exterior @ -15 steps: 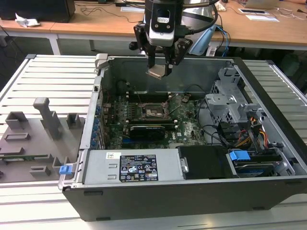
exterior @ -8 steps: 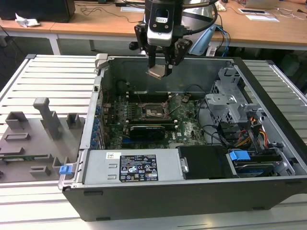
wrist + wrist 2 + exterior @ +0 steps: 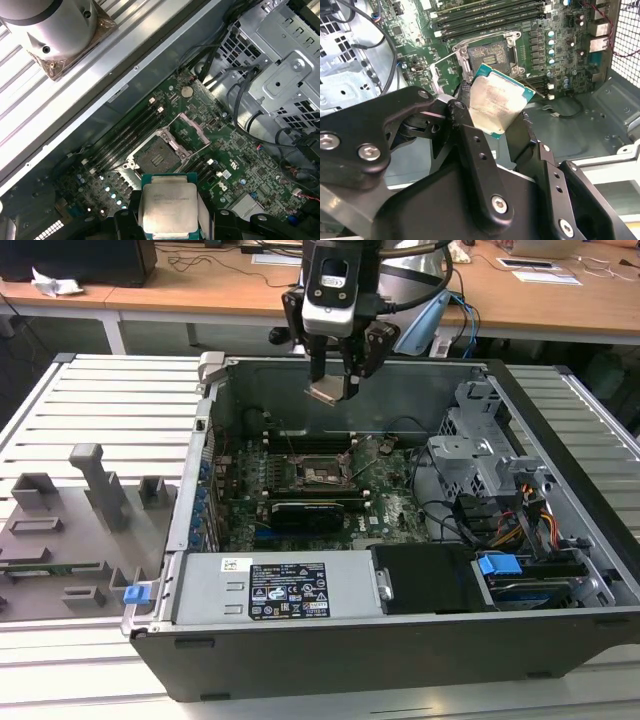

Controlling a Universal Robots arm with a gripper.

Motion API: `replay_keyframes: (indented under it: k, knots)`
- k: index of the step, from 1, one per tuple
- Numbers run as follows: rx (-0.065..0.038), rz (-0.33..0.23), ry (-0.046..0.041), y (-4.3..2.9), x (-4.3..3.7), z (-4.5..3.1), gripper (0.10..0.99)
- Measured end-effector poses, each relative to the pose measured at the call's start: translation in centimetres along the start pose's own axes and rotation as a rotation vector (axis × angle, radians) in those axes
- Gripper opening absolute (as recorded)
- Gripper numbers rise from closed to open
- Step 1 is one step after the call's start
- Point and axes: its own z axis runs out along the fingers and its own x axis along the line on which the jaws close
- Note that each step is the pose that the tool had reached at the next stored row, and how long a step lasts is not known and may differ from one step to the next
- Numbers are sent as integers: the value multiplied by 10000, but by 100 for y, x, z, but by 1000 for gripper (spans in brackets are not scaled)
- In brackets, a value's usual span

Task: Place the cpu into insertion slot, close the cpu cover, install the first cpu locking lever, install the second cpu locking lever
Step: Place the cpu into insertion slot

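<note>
My gripper [image 3: 333, 390] hangs above the open computer case, shut on the cpu [image 3: 325, 393], a small flat square chip. In both wrist views the cpu [image 3: 497, 102] [image 3: 167, 205] sits between the black fingers [image 3: 465, 125], its silvery top toward both wrist cameras. The insertion slot [image 3: 322, 472] [image 3: 157, 157] [image 3: 487, 52] lies below on the green board, its dark centre bare. The cpu cover [image 3: 194, 128] is swung up beside the slot. The chip is well above the slot, touching nothing else.
A long black card [image 3: 305, 512] lies in front of the slot. Memory slots [image 3: 125, 137] run beside it. A metal drive cage [image 3: 480, 450] with cables stands at the exterior view's right. The labelled power supply [image 3: 285, 590] sits at the front, and a grey fixture tray [image 3: 70, 530] is outside the case.
</note>
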Motion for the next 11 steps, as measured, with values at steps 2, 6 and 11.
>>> replay_keyframes:
  k: [2,6,11]
  knots:
    - [-3,177,-16,0,0,0,525]
    - [-9,495,-44,0,0,1,525]
    - [-24,1190,-106,0,0,3,525]
